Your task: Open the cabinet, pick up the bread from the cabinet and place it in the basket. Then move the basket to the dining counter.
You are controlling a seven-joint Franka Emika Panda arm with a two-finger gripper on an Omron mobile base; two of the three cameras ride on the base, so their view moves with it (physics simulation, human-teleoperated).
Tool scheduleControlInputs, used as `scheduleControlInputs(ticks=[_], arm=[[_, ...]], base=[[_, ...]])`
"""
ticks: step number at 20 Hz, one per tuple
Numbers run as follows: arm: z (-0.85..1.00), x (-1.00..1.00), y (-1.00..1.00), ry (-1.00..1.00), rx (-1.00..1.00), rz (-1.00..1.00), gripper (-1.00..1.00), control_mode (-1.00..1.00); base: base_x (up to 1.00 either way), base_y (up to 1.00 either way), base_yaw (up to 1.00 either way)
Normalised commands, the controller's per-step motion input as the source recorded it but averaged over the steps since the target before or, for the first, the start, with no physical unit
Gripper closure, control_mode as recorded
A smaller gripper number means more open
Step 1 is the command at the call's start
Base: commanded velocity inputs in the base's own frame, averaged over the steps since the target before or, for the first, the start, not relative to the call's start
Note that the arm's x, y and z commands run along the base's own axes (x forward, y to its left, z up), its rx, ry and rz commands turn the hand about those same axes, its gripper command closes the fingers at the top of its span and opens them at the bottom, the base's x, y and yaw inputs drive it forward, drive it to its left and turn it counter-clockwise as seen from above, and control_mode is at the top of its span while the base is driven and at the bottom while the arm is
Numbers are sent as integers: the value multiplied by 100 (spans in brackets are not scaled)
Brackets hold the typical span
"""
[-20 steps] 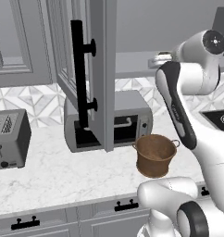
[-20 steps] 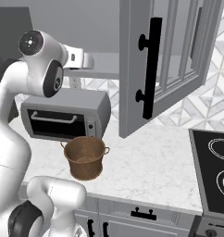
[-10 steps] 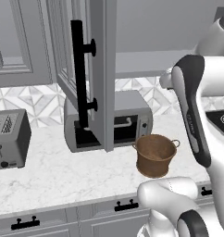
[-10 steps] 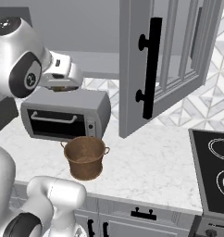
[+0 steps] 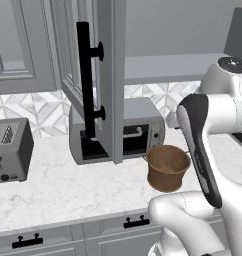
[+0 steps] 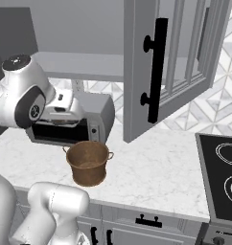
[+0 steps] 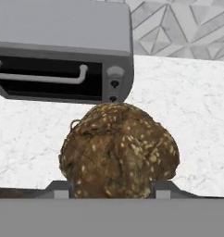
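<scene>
Here, the jaws stand partly closed on the bread (image 7: 119,150), a seeded brown lump carried above the white marble worktop (image 6: 156,167), in front of the toaster oven (image 7: 63,51). The basket (image 6: 88,161) waits on the worktop just in front of the oven, below the cabinet (image 5: 100,75) with its open door. Released off-centre, the bread could strike the basket's rim and roll away. Patterned tiles (image 6: 204,107) back the worktop.
</scene>
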Motion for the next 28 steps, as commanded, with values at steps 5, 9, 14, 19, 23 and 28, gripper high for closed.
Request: scheduleControlInputs(ticks=[5,9,14,19,23,28], arm=[[-100,74,0,3,0,3,100,-100],[-100,80,-4,12,0,1,100,-100],[-100,82,-19,21,0,3,100,-100],[-100,66,-22,24,0,3,100,-100],[-86,58,-3,6,0,4,100,-100],[-53,21,-10,0,2,7,100,-100]], base=[[0,0,0],[0,0,0],[0,0,0],[0,0,0],[0,0,0],[0,0,0]])
